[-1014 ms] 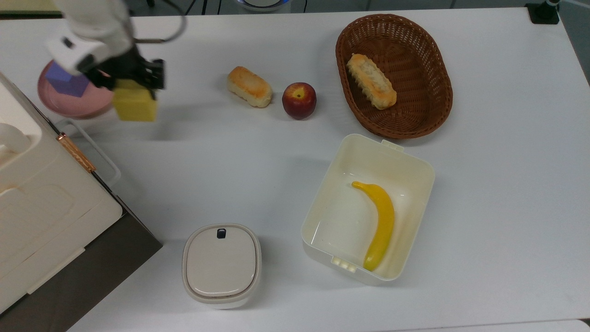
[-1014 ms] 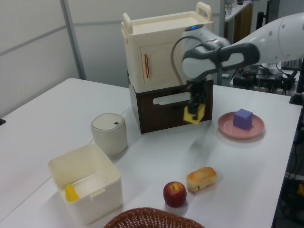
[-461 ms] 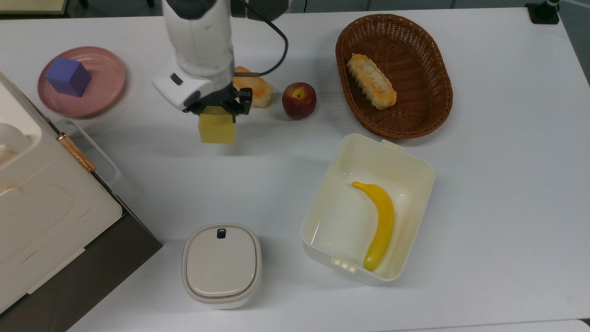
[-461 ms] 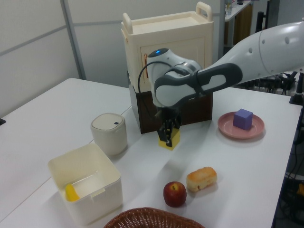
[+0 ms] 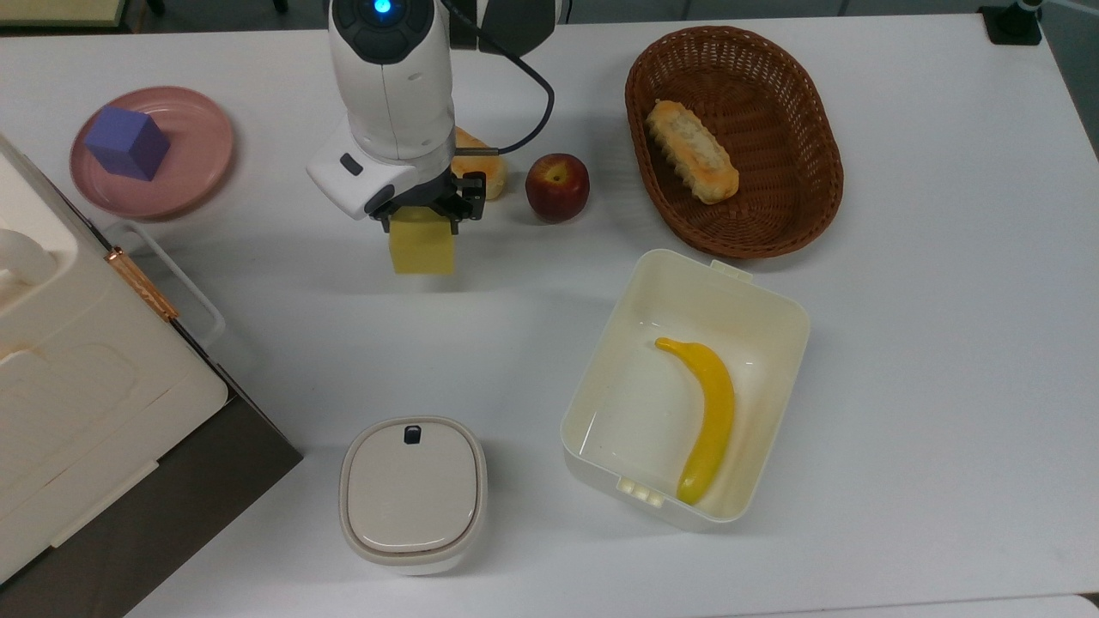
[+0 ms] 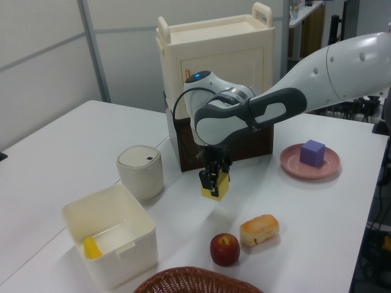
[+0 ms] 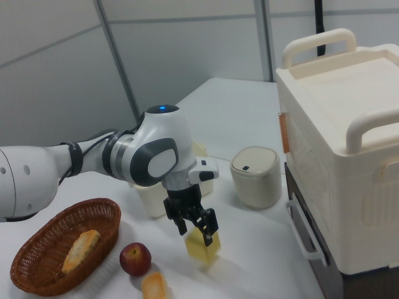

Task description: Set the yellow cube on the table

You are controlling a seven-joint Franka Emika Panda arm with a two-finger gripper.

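1. The robot's gripper (image 5: 422, 209) is opening around the yellow cube (image 5: 421, 249), one finger on each side, letting it go low over a bare stretch of the white table (image 5: 901, 343).
2. In the top view the cube sits just below a bread roll (image 5: 481, 170) and to the top view's left of a red apple (image 5: 557, 186), clear of both.
3. In the right view the cube (image 7: 202, 245) looks to be at or just above the tabletop; whether its base is touching cannot be told.
4. In the left view the cube (image 6: 215, 186) hangs in front of the cream cabinet (image 6: 214, 91), well apart from the pink plate (image 6: 310, 163) that carries a purple cube (image 6: 313, 152).
5. Judged from this, the carry is nearly done: what is left is the cube's last bit of drop to the table, if any, and lifting away.
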